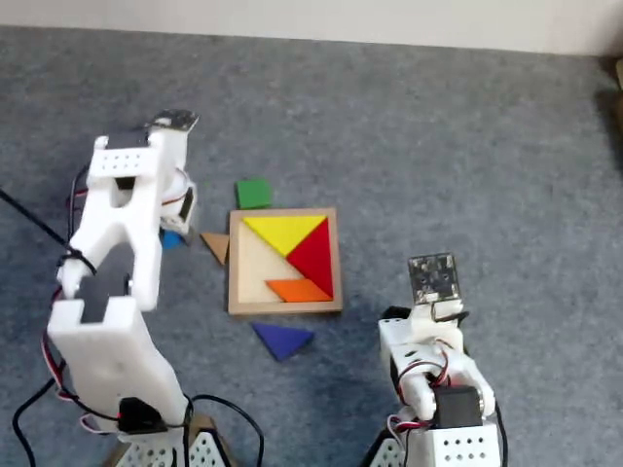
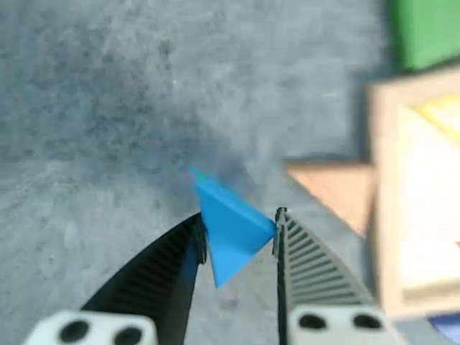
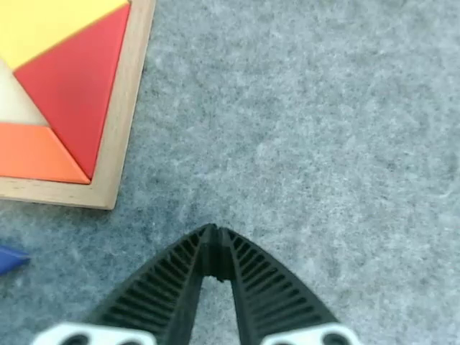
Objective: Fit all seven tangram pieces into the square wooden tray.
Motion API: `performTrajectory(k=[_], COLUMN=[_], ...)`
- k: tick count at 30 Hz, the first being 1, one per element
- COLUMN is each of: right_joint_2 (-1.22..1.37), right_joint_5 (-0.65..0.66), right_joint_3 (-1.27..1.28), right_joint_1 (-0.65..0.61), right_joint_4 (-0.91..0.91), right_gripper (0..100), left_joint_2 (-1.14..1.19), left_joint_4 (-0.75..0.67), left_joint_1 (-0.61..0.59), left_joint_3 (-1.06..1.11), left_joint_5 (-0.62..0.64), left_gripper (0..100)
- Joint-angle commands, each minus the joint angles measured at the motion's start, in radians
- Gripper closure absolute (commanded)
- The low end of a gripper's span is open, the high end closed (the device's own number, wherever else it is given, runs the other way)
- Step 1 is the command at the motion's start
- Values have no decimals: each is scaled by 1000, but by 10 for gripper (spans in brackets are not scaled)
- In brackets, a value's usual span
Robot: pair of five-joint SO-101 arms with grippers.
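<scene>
The left gripper (image 2: 241, 228) is pinching a light-blue triangle (image 2: 231, 231) between its jaws, left of centre in the high view, perhaps just off the grey worktop (image 1: 438, 126). The right gripper (image 3: 215, 241) is hovering at lower right, jaws pressed together. The square wooden tray (image 1: 284, 306) is sitting mid-frame, holding a yellow triangle (image 1: 282, 233), red triangle (image 1: 314, 256) and orange piece (image 1: 297, 290). A green square (image 1: 253, 194), tan triangle (image 1: 216, 245) and dark-blue triangle (image 1: 282, 339) are lying just outside it.

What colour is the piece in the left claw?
Light blue; the piece shows best in the left wrist view.
</scene>
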Motion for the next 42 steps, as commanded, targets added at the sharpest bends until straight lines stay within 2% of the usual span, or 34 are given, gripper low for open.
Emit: performTrajectory(k=[1,5,10,15,17,20,22,29,35,42], right_joint_2=[-8,-8,-8,-8,-8,-8,-8,-8,-8,-8], right_joint_5=[0,0,0,0,0,0,0,0,0,0], right_joint_3=[154,154,154,154,154,154,154,154,154,154], right_joint_1=[15,15,15,51,65,67,67,67,67,68], right_joint_4=[4,4,4,-1,-1,-2,-2,-2,-2,-2], right_gripper=[993,993,993,993,993,993,993,993,993,993], left_joint_2=[-159,-202,-202,-202,-202,-202,-202,-202,-202,-202], left_joint_4=[101,143,141,141,140,141,144,144,133,41], left_joint_1=[110,222,360,476,496,509,509,533,645,671], left_joint_3=[-22,-21,-21,-21,-21,-21,-21,10,108,188], left_joint_5=[-20,-9,98,97,69,-100,-149,-158,-158,-152], left_gripper=[902,902,902,902,902,902,902,902,900,817])
